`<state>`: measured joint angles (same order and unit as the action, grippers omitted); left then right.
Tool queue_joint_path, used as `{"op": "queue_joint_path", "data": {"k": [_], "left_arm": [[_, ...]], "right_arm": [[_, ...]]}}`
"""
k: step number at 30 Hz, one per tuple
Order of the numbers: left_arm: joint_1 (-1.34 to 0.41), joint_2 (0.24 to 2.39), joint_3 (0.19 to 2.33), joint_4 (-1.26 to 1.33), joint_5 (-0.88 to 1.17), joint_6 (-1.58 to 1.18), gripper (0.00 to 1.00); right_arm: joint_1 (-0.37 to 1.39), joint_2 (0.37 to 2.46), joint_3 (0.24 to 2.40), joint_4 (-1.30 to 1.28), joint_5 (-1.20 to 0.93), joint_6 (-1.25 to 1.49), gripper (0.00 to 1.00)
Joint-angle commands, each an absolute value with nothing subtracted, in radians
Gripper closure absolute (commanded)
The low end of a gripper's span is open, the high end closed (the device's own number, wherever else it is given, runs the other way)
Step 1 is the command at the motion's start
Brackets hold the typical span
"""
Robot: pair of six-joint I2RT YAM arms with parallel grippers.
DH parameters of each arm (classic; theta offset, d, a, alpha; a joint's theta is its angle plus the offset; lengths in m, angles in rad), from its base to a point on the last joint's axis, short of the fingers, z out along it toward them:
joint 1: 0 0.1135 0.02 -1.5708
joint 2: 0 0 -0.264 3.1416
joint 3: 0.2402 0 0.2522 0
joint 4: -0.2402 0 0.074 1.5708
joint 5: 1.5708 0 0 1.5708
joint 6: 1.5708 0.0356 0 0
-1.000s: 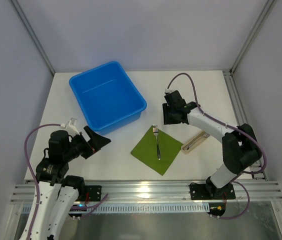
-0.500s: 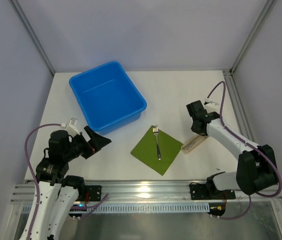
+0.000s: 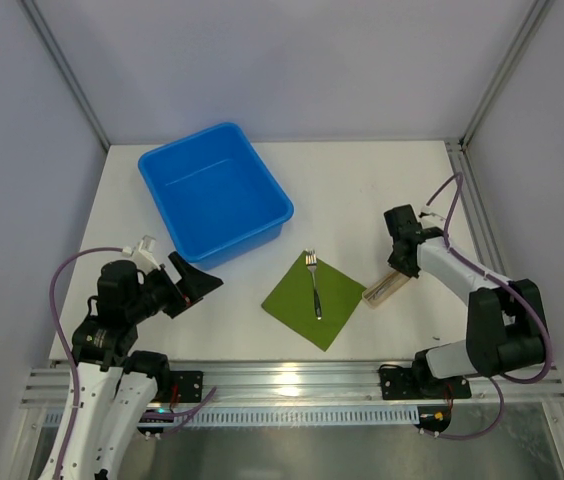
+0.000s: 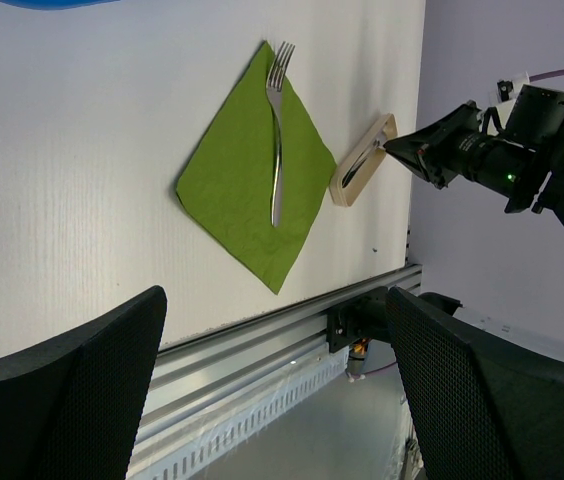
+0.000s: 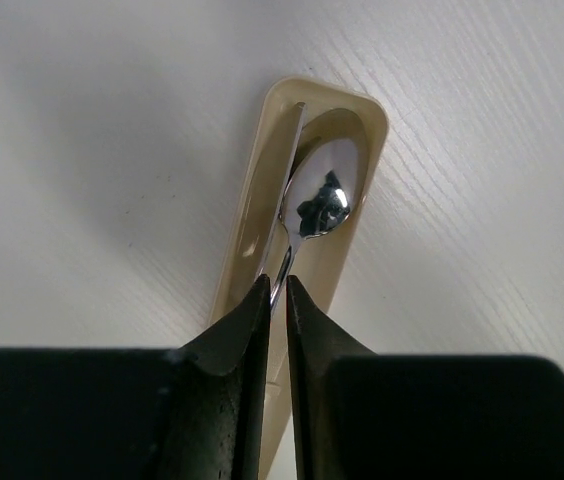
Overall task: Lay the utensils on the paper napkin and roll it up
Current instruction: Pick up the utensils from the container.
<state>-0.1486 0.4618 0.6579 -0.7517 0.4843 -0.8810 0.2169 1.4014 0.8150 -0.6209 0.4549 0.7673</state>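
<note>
A silvery fork [image 3: 313,285] lies on the green napkin [image 3: 314,300] at the table's middle front; both also show in the left wrist view, the fork [image 4: 277,150] on the napkin [image 4: 247,200]. A shiny spoon [image 5: 322,195] lies in a beige holder [image 5: 247,235] [image 3: 387,285] to the right of the napkin. A second slim metal piece lies beside the spoon. My right gripper [image 5: 274,285] is down at the holder's far end [image 3: 399,265], its jaws shut just above the spoon's handle. My left gripper [image 3: 197,280] is open and empty at the front left.
A blue bin [image 3: 212,190] stands at the back left of the white table [image 3: 362,180]. An aluminium rail [image 3: 292,380] runs along the near edge. The enclosure's frame posts stand at the back corners.
My right arm has swung from beside the napkin's far corner out to the right and come down on the beige holder. The left arm has not moved.
</note>
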Motion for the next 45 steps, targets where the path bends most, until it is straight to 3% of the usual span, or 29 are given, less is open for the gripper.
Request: {"op": "queue_joint_path", "data": {"k": [1,21,33,37,41,45], "left_arm": [[-0.152,0.462,0.670,-0.724,0.514,-0.864,0.09],[-0.150,0.463,0.666,-0.727,0.508,-0.862,0.09],[-0.150,0.460,0.666,-0.730,0.506,-0.867,0.09],[-0.152,0.457,0.666,-0.733,0.503,-0.865,0.09],[-0.152,0.457,0.663,-0.732,0.505,-0.868,0.09],[-0.150,0.459,0.666,-0.732,0.508,-0.870,0.09]], "right_arm": [[0.212,1.407,0.802,-0.560,0.449,0.796,0.85],[0.166,1.485,0.773,-0.454,0.382,0.759,0.83],[0.140,1.540,0.742,-0.403,0.336,0.735,0.70],[0.137,1.525,0.739,-0.402,0.330,0.724,0.78],[0.137,1.496,0.742,-0.408,0.328,0.703,0.95],[0.135,1.454,0.742,-0.416,0.322,0.672,0.96]]}}
